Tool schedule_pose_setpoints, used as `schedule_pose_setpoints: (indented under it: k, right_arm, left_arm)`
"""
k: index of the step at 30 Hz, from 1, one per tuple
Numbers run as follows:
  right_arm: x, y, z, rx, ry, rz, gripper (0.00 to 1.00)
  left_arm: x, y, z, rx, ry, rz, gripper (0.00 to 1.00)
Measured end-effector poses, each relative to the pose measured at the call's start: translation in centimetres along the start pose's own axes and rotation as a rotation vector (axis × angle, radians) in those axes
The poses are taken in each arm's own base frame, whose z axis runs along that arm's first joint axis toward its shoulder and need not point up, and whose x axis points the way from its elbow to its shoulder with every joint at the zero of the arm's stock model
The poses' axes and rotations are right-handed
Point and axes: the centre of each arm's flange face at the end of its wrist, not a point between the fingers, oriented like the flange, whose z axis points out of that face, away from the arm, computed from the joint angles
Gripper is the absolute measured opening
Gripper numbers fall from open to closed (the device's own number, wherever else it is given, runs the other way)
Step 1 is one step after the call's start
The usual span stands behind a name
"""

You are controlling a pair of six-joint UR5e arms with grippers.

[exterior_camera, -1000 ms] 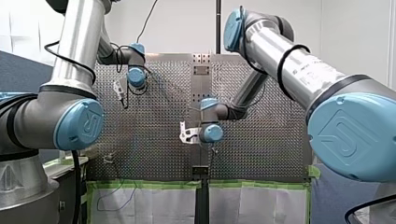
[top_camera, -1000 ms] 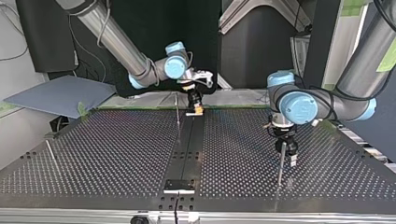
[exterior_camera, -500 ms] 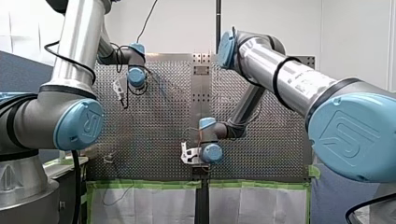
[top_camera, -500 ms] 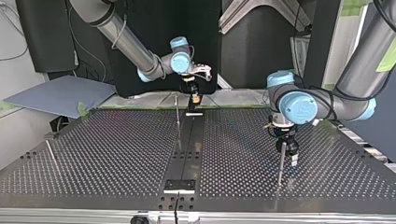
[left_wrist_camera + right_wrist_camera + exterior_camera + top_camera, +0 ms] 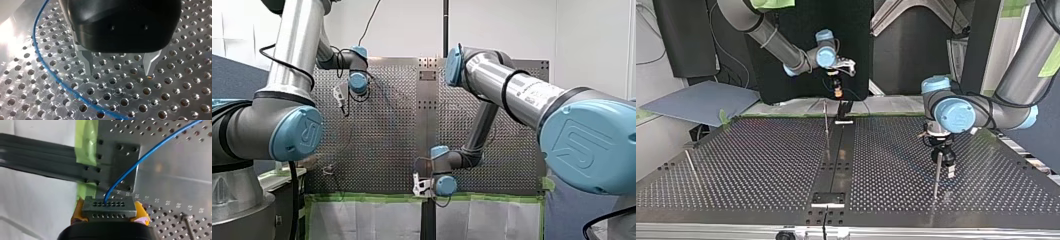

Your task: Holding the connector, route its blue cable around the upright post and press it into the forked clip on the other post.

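My right gripper (image 5: 110, 214) is shut on a grey multi-pin connector (image 5: 109, 206), held between its yellow pads. The blue cable (image 5: 143, 157) leaves the connector and runs off over the perforated plate. In the top view this gripper (image 5: 837, 92) hangs beyond the table's far edge, behind a thin upright post (image 5: 826, 124). My left gripper (image 5: 119, 68) is open close over the plate, its metal fingers (image 5: 87, 63) bare, with a loop of blue cable (image 5: 34, 42) lying beside them. In the top view it (image 5: 945, 167) stands beside another thin post (image 5: 936, 177). The forked clip I cannot make out.
The perforated table (image 5: 761, 165) has a dark centre strip (image 5: 838, 155) with a small bracket (image 5: 828, 199) at its near end. A third thin post (image 5: 691, 162) leans at the top view's left. Green tape (image 5: 86, 142) lines the table edge near my right gripper.
My right arm has carried the connector back and downward past the table's far edge in the top view, towards the front view's bottom. My left arm has stayed still.
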Motion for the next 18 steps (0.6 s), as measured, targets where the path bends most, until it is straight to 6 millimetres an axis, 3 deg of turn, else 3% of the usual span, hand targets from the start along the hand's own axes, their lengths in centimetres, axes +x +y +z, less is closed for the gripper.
schedule_pose_setpoints:
  k: [13,18]
  right_arm:
    - [-6.9,2.6,-0.2,-0.052,-0.016,0.009,0.0]
    - [-7.7,3.6,0.2,-0.069,-0.003,0.012,0.0]
  left_arm:
    - [0.0,-0.1,-0.1,0.003,0.002,0.0,1.0]
    - [0.0,-0.2,-0.1,0.003,0.001,0.0,1.0]
